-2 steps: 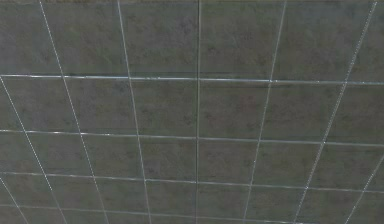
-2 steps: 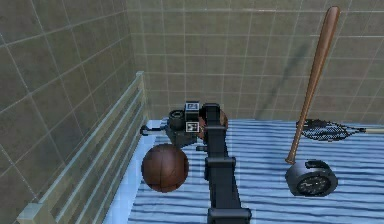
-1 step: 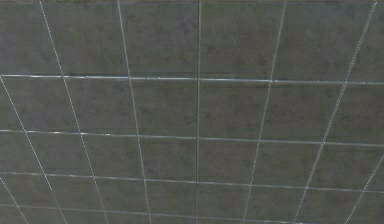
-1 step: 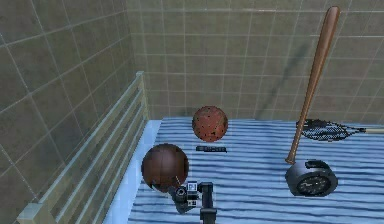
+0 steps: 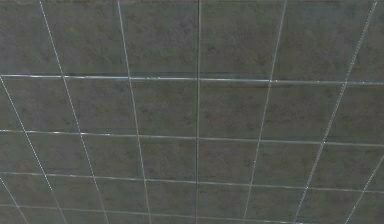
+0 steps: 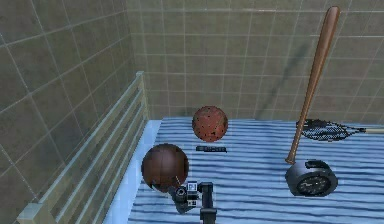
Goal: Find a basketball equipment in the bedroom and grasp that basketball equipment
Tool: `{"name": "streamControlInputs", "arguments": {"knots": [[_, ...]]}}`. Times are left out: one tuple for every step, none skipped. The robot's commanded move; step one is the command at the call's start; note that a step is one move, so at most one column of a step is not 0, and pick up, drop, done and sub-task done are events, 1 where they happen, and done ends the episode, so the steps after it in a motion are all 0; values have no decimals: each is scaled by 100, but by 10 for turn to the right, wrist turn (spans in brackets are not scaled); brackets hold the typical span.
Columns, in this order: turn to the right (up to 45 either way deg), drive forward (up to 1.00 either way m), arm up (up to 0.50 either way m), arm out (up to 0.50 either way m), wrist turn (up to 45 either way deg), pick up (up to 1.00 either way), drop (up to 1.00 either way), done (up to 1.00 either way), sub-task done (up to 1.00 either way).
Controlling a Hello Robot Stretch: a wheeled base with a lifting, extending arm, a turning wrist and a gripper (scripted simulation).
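Facing a grey tiled wall [image 5: 190, 110] in the forward view. Locating the gripper [image 6: 182, 192] at the near-left corner of a striped bed [image 6: 250, 195], just beside a brown basketball [image 6: 164, 166]. Unable to tell jaw state, contact or hold. Showing a second basketball [image 6: 210, 123] toward the far edge, with a slim dark item [image 6: 211, 149], possibly a remote, just before it. Toward the right edge: bat [image 6: 316, 80] leaning on the wall, round clock-like object [image 6: 310, 178] at its foot, racket [image 6: 335, 130] beyond.

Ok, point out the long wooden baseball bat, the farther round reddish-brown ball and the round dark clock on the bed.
long wooden baseball bat [image 6: 313, 80]: arm side view, mid shaft.
farther round reddish-brown ball [image 6: 210, 123]: arm side view, centre.
round dark clock [image 6: 311, 179]: arm side view, face.
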Motion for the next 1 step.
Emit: {"name": "streamControlInputs", "arguments": {"knots": [[0, 0, 10, 0, 0, 0, 0, 0, 0]]}}
